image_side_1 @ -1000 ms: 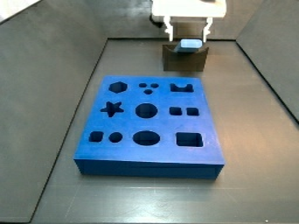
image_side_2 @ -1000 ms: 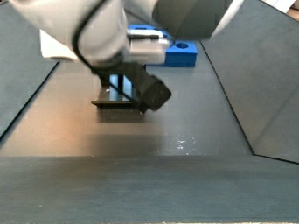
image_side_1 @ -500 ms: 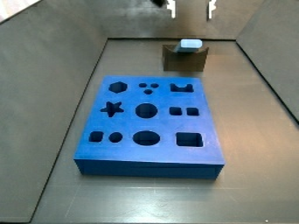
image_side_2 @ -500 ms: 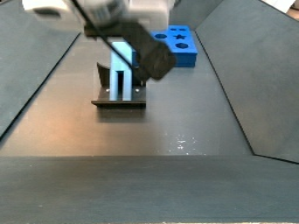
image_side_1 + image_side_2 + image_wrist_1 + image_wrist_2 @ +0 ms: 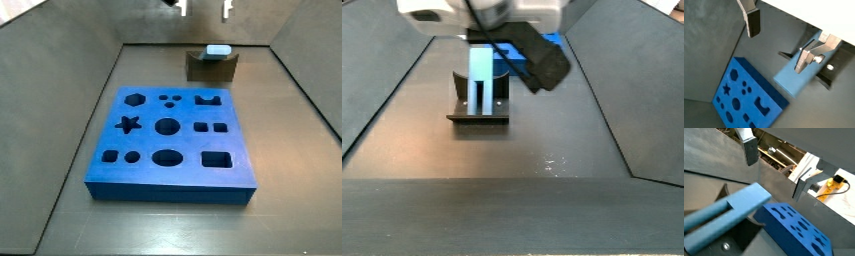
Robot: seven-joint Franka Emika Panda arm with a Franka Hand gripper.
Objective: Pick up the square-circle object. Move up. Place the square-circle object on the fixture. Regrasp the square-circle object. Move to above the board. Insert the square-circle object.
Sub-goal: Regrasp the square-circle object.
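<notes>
Lying at a slant in the fixture (image 5: 480, 112), the square-circle object (image 5: 481, 72) is pale blue and free of any grip; in a side view its top end (image 5: 217, 51) shows above the dark block (image 5: 210, 68) at the far end of the floor; the gripper (image 5: 198, 7) hangs high above it, only its two fingertips visible at the top edge, apart from each other; in both wrist views the silver fingers (image 5: 751, 19) (image 5: 749, 149) are spread wide with nothing between them; the board (image 5: 171, 145) lies flat on the near side of the fixture, well apart from it.
</notes>
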